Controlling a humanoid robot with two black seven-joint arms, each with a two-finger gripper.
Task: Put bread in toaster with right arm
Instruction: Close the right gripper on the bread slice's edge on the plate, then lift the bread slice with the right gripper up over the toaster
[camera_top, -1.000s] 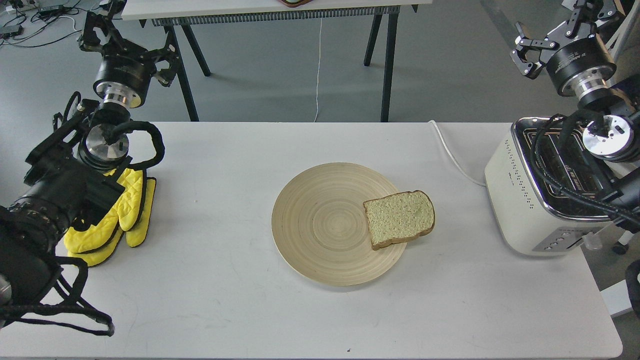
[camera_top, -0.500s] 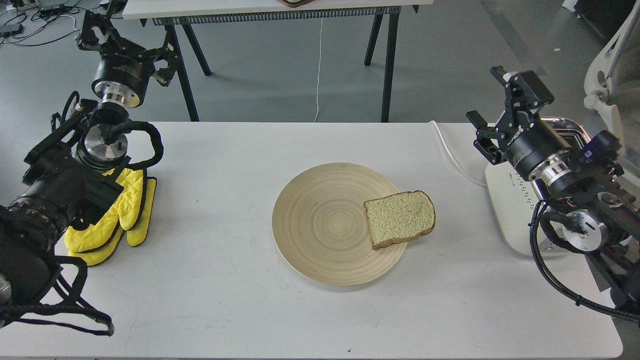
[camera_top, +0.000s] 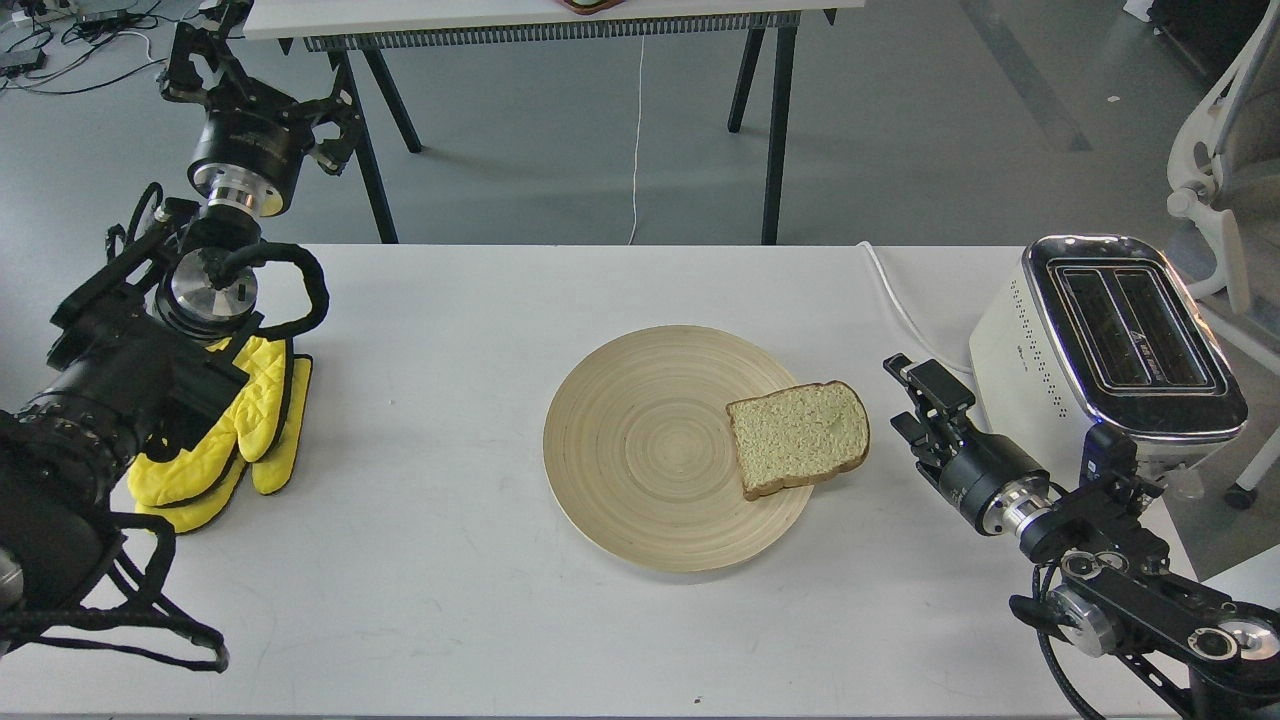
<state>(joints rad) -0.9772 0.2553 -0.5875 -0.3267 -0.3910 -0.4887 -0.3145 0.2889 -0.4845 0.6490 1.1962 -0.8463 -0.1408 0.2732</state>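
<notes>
Landmark: the round wooden plate (camera_top: 640, 450) near the middle of the white table (camera_top: 500, 620).

Bread: one slice of bread (camera_top: 799, 437) lies flat on the plate's right edge, its rounded top pointing right and poking a little past the rim.

Toaster: the toaster (camera_top: 1090, 365) stands well to the right of the plate, at the table's right end, both slots facing up and empty.

Right gripper: the right gripper (camera_top: 912, 397) sits low over the table just right of the plate, between bread and toaster, and close to the slice's rounded end without touching it. Its fingers stand apart with nothing between them.

Left gripper: the left gripper (camera_top: 215, 55) is raised far to the left of the plate, beyond the table's back edge; its fingers are wide apart. Yellow oven mitts (camera_top: 235, 430) lie under that arm.

Key relation: the bread lies to the left of the right gripper, which points past the slice's back side. The slice's crown-to-base axis runs roughly left to right, so the overhanging rounded end faces the fingers.

Nearer arm: the right, by a wide margin.

Stage, as a judgement: approach to the pick; the slice is not yet gripped.
</notes>
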